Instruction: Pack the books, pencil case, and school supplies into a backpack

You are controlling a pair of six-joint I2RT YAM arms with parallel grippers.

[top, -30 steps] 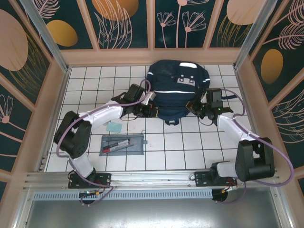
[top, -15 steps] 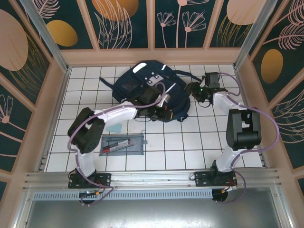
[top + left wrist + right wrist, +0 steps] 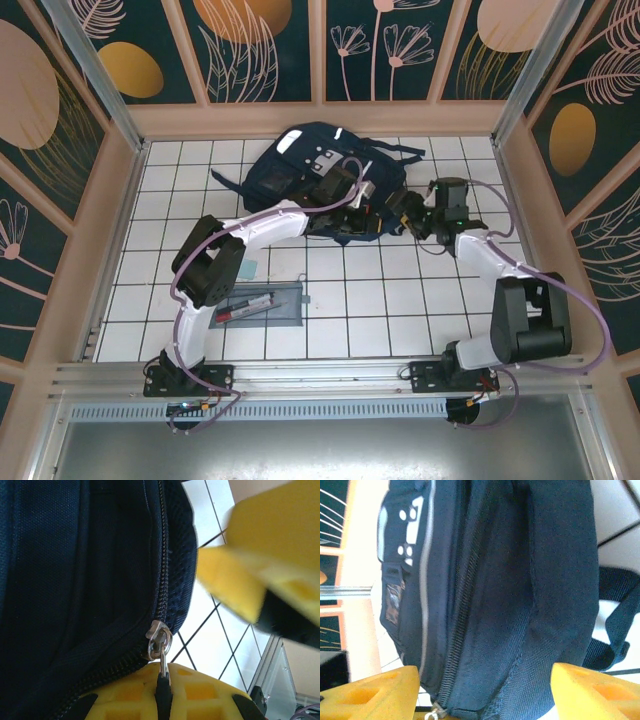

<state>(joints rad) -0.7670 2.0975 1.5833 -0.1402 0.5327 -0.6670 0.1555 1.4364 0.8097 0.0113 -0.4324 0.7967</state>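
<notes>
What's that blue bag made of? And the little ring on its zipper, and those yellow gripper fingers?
The backpack looks like navy woven fabric, probably nylon or polyester, with a matte finish; the weave grain shows. The zipper pull seems to be shiny silver metal, judging by its glint. The fingers of the left gripper are bright yellow and matte, likely moulded or printed plastic, with cut-out pockets.

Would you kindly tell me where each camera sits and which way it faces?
Top: overhead behind the bases, looking down at the table; the left arm and right arm reach the backpack.
Left wrist: looks past its shut jaws, which pinch the zipper pull, along the backpack's seam.
Right wrist: looks between its open jaws at the backpack's side.
All three share the backpack.
</notes>
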